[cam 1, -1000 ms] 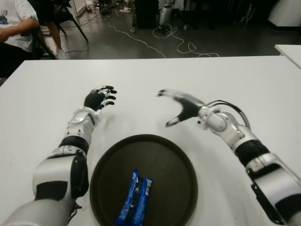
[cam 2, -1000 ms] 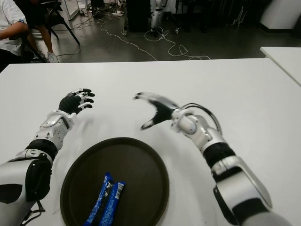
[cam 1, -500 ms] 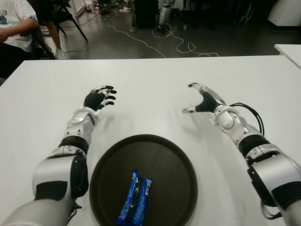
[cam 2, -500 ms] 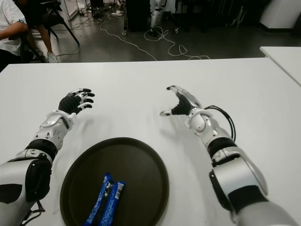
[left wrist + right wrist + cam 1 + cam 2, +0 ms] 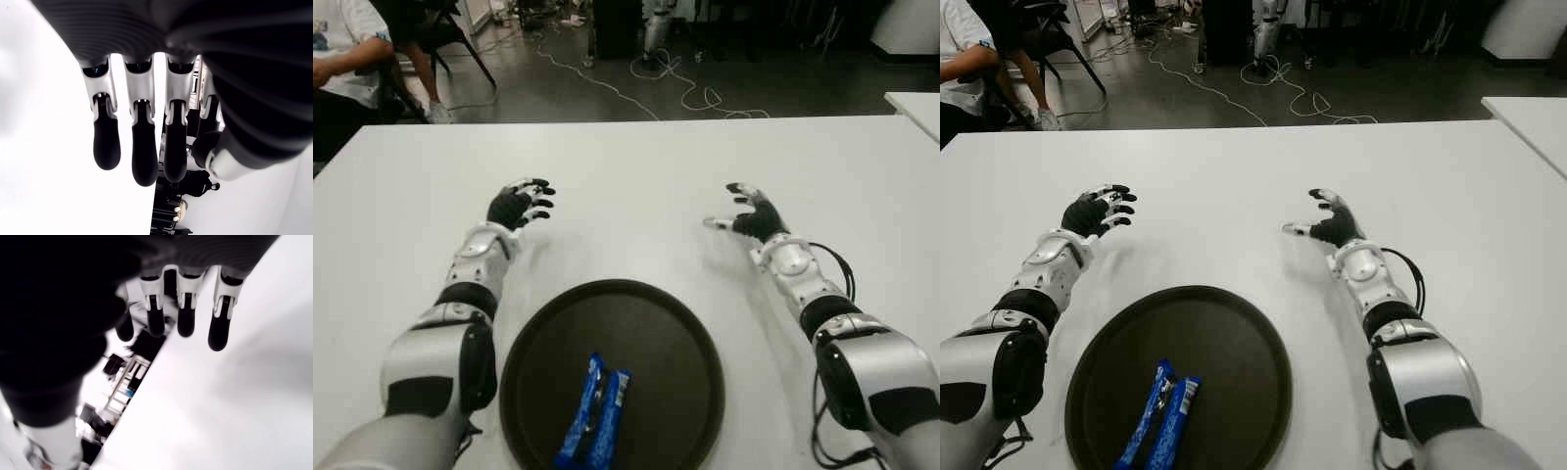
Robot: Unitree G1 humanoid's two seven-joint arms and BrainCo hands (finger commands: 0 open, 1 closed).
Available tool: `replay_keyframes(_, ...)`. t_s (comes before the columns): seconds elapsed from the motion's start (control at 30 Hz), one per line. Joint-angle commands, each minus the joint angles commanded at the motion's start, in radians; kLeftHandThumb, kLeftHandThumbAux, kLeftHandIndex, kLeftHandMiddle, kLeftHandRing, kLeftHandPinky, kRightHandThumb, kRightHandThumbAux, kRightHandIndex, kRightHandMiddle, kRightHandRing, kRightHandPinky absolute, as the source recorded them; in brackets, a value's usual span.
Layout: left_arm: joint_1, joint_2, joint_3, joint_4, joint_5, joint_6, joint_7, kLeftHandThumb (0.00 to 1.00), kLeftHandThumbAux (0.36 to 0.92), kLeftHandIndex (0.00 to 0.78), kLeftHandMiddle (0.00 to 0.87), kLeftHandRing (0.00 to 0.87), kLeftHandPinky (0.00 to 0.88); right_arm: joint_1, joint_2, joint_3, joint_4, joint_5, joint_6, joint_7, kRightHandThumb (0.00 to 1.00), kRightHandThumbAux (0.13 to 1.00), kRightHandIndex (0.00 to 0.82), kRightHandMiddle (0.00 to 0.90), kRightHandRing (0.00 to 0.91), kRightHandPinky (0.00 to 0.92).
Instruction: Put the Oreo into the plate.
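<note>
A blue Oreo packet [image 5: 594, 425] lies inside the round dark plate [image 5: 656, 333] near the table's front edge, toward the plate's near side. My right hand [image 5: 744, 215] hovers over the white table beyond the plate's right side, fingers spread and holding nothing; its wrist view shows only straight fingers [image 5: 183, 313] over bare table. My left hand [image 5: 521, 204] shows beyond the plate's left side, fingers relaxed and empty, as its wrist view confirms with extended fingers [image 5: 139, 142].
The white table [image 5: 626, 157] stretches wide around the plate. A seated person [image 5: 347, 59] is at the far left beyond the table. Cables [image 5: 685, 93] lie on the floor behind, and a second table corner [image 5: 915, 103] shows at far right.
My right hand has moved right and away from the plate. The left hand, plate and Oreo packet have stayed put.
</note>
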Motion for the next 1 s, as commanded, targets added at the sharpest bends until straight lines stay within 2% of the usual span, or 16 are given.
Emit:
replay_keyframes(0.33, -0.002, 0.001, 0.003, 0.002, -0.003, 0.005, -0.002, 0.830, 0.676, 0.431, 0.462, 0.519, 0.544, -0.007, 0.010, -0.064, -0.010, 0.049, 0.045, 0.095, 0.000, 0.766, 0.172, 0.279, 0.298, 0.328)
replay_keyframes(1.0, 0.000, 0.001, 0.001, 0.003, 0.002, -0.001, 0.001, 0.831, 0.675, 0.437, 0.460, 0.514, 0.533, -0.018, 0.012, -0.108, -0.013, 0.070, 0.095, 0.119, 0.000, 0.783, 0.181, 0.289, 0.302, 0.319)
